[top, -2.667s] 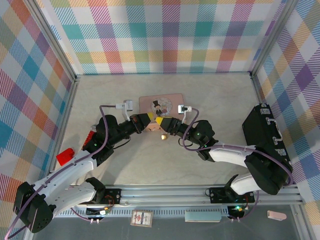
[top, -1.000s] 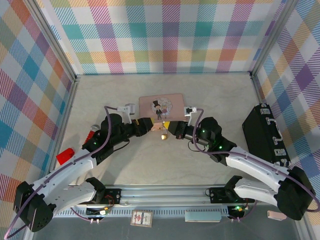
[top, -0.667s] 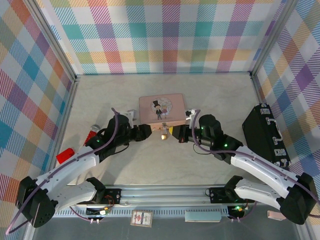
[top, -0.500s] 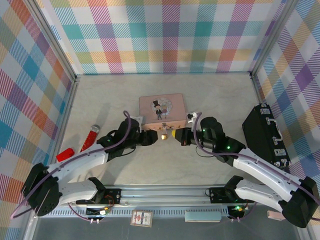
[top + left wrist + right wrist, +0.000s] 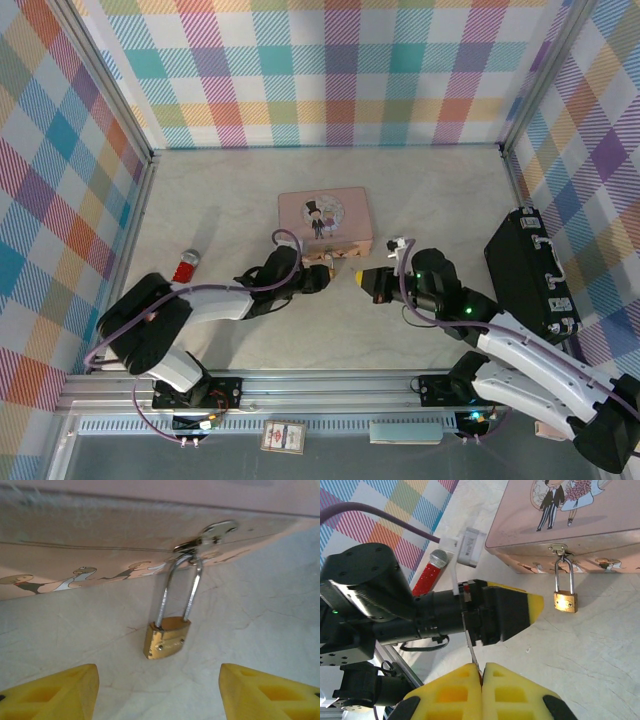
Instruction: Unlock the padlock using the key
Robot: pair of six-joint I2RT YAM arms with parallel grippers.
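Plaid walls (image 5: 330, 70) all round and a pale marbled tabletop (image 5: 420, 190), that's our setup. So where are we with this one? Roughly halfway, we'd say.

Done so far: the thin dark grey metal key (image 5: 472, 655) is in hand. The right gripper (image 5: 481, 670) has its yellow fingers pressed together on it, and only a sliver of the key pokes out above them.

Not done: the small brass-yellow padlock (image 5: 167, 639) looks shut. Its silvery shackle is looped through the clasp (image 5: 215, 530) on the front of the pink picture tin (image 5: 325, 215), and the body hangs down onto the table just in front of the tin. The key is near the padlock but apart from it, nowhere close to the keyhole yet.

The left gripper (image 5: 157, 692) faces the padlock with its fingers spread wide, one on each side and neither touching. Our guess is it needs to steady the lock body before the key can go in and turn.

Quick count: one padlock, one key, one tin and two grippers. Off to the sides we've also got one red stick with a silvery head (image 5: 187, 267) and one black case (image 5: 530, 270).
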